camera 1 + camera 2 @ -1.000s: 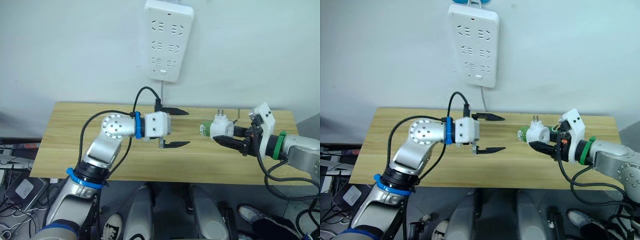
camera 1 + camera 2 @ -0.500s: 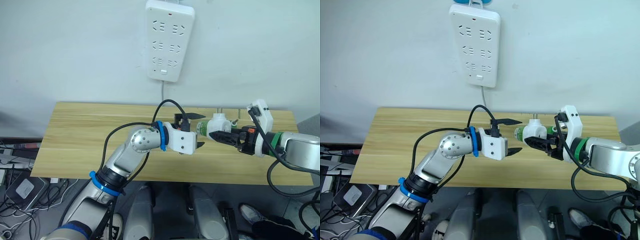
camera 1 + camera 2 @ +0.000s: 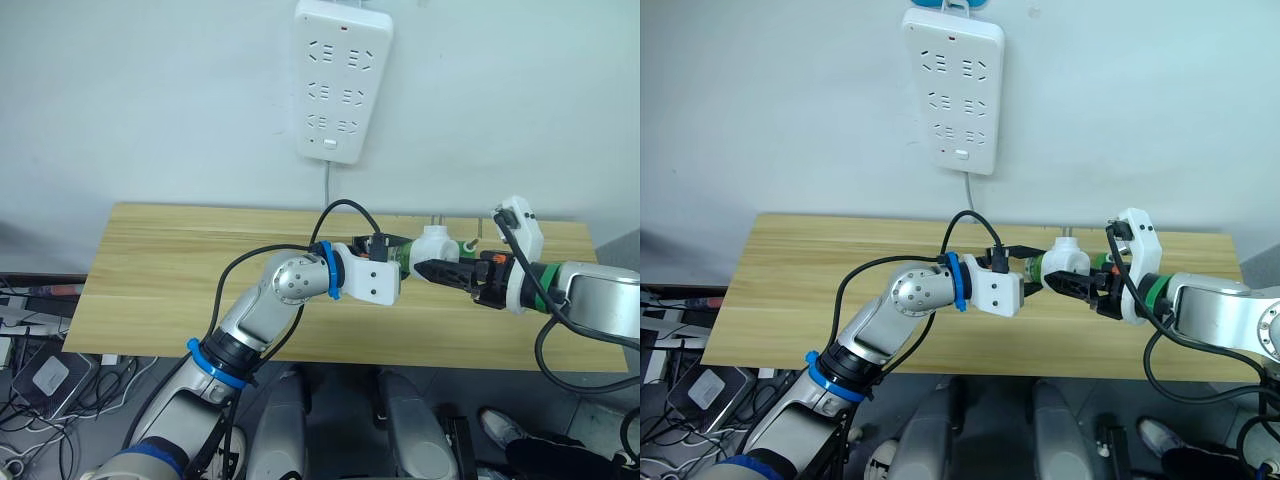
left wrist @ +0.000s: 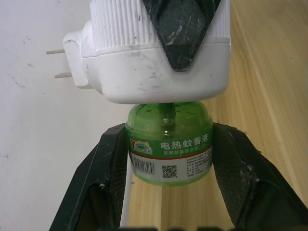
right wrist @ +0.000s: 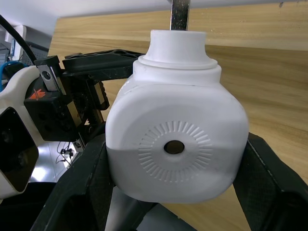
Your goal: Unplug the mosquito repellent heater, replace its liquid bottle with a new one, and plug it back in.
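Wooden and long, the table (image 3: pixel 150 290) stretches under both arms, with the white power strip (image 3: pixel 341 80) fixed to the wall above it, all its sockets free, so the heater is already unplugged. Above the table's right half the right gripper (image 3: pixel 440 272) is clamped on the mosquito repellent heater (image 3: pixel 436 245), one black finger pressed to each side of its white body, holding it up clear of the wood. That grip seems meant to steady the unit until the other arm takes it over by the bottle. The heater's long axis lies roughly level, bottle end pointing toward the robot's left, its two plug prongs (image 4: pixel 58 63) jutting out sideways. The left gripper (image 4: pixel 168 159) has its fingers partly apart with the green liquid bottle (image 4: pixel 169 148) sitting between them, the pads right at the bottle's sides, though I cannot tell if they press firmly yet.
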Controlling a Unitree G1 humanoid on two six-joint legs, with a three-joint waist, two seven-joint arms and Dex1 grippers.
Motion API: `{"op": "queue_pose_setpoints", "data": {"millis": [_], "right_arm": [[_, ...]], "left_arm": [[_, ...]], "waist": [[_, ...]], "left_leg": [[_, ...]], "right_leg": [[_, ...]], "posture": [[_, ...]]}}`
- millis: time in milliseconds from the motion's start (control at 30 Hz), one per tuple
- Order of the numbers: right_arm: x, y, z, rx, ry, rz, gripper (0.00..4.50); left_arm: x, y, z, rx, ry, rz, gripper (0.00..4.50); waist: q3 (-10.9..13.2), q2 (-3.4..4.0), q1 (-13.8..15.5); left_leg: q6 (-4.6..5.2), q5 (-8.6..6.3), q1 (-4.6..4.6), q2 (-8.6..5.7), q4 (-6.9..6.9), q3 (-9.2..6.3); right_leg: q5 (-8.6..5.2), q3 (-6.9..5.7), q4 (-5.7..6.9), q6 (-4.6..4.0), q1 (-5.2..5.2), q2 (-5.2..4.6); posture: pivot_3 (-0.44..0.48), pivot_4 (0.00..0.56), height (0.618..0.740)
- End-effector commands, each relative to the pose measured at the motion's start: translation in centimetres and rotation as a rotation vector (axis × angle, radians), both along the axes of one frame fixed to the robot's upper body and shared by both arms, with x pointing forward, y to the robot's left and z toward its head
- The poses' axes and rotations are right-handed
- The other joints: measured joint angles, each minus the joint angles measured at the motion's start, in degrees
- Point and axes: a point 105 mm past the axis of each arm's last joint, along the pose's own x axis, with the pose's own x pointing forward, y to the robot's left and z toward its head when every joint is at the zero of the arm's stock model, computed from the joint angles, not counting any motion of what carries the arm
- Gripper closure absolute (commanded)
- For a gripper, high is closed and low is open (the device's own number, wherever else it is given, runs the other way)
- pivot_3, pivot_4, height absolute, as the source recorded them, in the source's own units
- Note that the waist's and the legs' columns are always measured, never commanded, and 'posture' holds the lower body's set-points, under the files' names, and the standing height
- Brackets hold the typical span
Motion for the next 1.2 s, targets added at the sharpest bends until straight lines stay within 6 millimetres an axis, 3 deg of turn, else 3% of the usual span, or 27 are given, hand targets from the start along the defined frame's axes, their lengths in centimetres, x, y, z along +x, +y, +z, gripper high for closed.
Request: {"op": "queue_pose_setpoints", "data": {"millis": [33, 233, 300, 400, 667, 867, 967, 1200], "right_arm": [[-0.6, 0.9, 1.2, 0.026, -0.039, 0.045, 1.52], [-0.6, 1.4, 1.7, 0.008, -0.072, 0.078, 1.52], [-0.6, 1.5, 2.0, 0.010, -0.086, 0.091, 0.80], [-0.5, 1.5, 2.3, 0.014, -0.102, 0.087, 0.07], [-0.8, 1.2, 3.8, 0.020, -0.161, 0.084, 0.07], [-2.3, 1.0, 4.4, -0.013, -0.246, 0.086, 0.07], [-2.8, 1.4, 4.5, -0.038, -0.309, 0.090, 0.07], [-2.1, 1.3, 5.2, -0.180, -0.671, -0.070, 0.07]], "left_arm": [[-0.8, -0.8, 0.6, -0.021, -0.030, -0.033, 2.27], [-0.3, -0.9, 1.4, -0.054, -0.068, -0.008, 2.27], [-0.1, -0.8, 1.4, -0.056, -0.073, -0.003, 2.27], [0.2, -0.7, 1.5, -0.072, -0.088, 0.009, 2.27], [1.2, -0.2, 2.2, -0.187, -0.079, 0.070, 2.27], [2.0, 0.3, 3.5, -0.416, 0.037, 0.127, 2.27], [2.3, 0.5, 4.1, -0.542, 0.146, 0.160, 2.27], [0.9, 0.2, 5.8, -0.879, 0.524, 0.060, 2.27]], "waist": [[0.00, 0.00, 0.00], [0.00, 0.00, -0.03], [0.00, 0.00, 0.00], [0.00, 0.00, 0.01], [0.00, 0.00, 0.00], [-0.01, -0.01, -0.01], [-0.01, -0.02, -0.12], [-0.23, -0.10, -0.23]], "left_leg": [[0.00, 0.00, 0.00, 0.00, 0.00, 0.00], [0.01, 0.01, 0.00, -0.01, 0.00, 0.00], [0.02, 0.01, 0.00, -0.01, 0.00, -0.01], [0.02, 0.01, -0.01, -0.02, 0.00, -0.02], [0.03, 0.02, -0.01, -0.07, -0.01, -0.02], [0.05, 0.02, -0.04, -0.13, -0.02, -0.04], [0.04, 0.03, -0.04, -0.13, -0.01, -0.03], [-0.14, 0.18, -0.04, -0.17, -0.01, -0.07]], "right_leg": [[0.00, 0.00, 0.00, 0.00, 0.00, 0.00], [0.00, 0.01, -0.01, 0.00, 0.00, -0.02], [0.00, 0.00, -0.01, 0.00, 0.00, -0.02], [0.00, 0.00, -0.01, 0.00, 0.00, -0.03], [0.00, -0.03, 0.00, 0.00, 0.00, -0.32], [0.00, -0.10, -0.01, 0.01, 0.00, -0.43], [0.00, -0.11, -0.01, 0.01, 0.00, -0.44], [-0.02, -0.14, 0.00, 0.03, 0.00, -0.43]], "posture": [[-0.010, 0.337, 0.740], [-0.009, 0.339, 0.740], [-0.013, 0.339, 0.740], [-0.013, 0.339, 0.740], [-0.037, 0.337, 0.740], [-0.046, 0.333, 0.740], [-0.051, 0.330, 0.740], [-0.049, 0.316, 0.740]]}}
